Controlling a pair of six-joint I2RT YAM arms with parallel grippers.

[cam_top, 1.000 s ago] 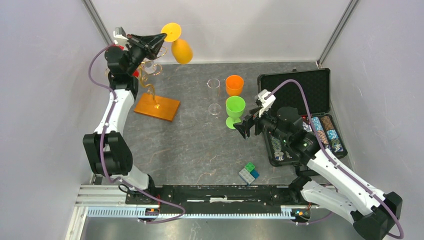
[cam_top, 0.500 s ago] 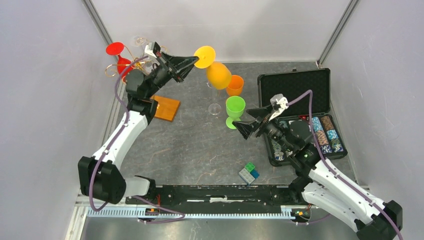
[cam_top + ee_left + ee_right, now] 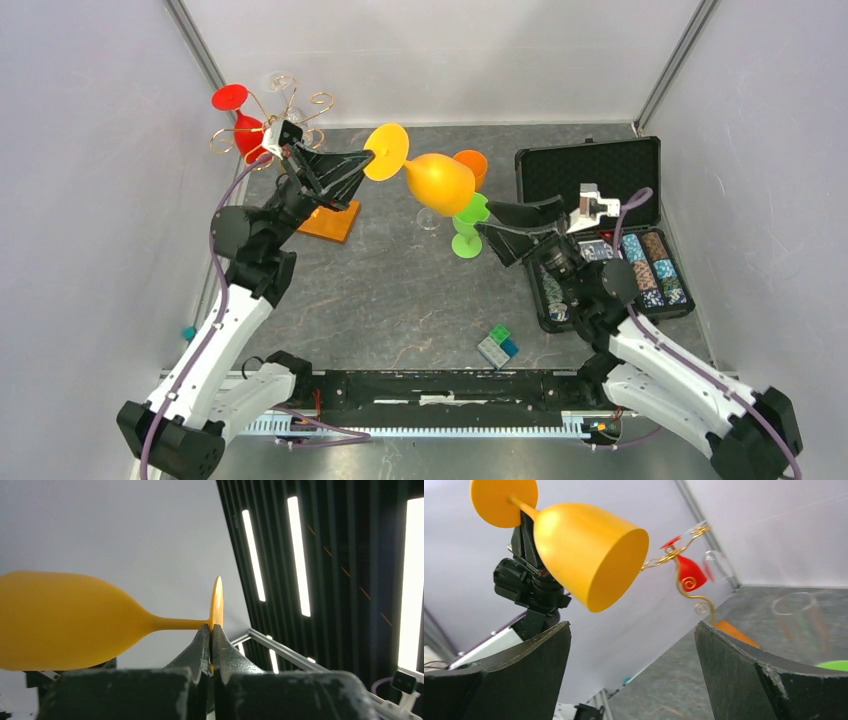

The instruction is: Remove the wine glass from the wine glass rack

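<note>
1. Grey stone-patterned counter (image 3: pixel 380 290) carries the wine glass rack (image 3: pixel 338 222) at its far left, with a red glass (image 3: pixel 243 128) hanging on it.
2. Left end effector (image 3: pixel 368 158) is clamped on the foot of the yellow wine glass (image 3: pixel 437 182), which is held sideways in the air, apart from the rack.
3. Right end effector (image 3: pixel 487 220) has its fingers spread wide near the bowl's mouth, not touching it.

The table (image 3: pixel 400 290) is a dark grey, marbled slab. At its far left stands the wine glass rack (image 3: pixel 337 222) on a flat orange base. Three vessels cluster near the far middle: a clear glass (image 3: pixel 430 219), an orange cup (image 3: pixel 474 163) and a green goblet (image 3: pixel 465 243). An open black case (image 3: pixel 590 168) holding chips lies at the right, and a green-and-blue block (image 3: pixel 497 346) sits near the front.
</note>
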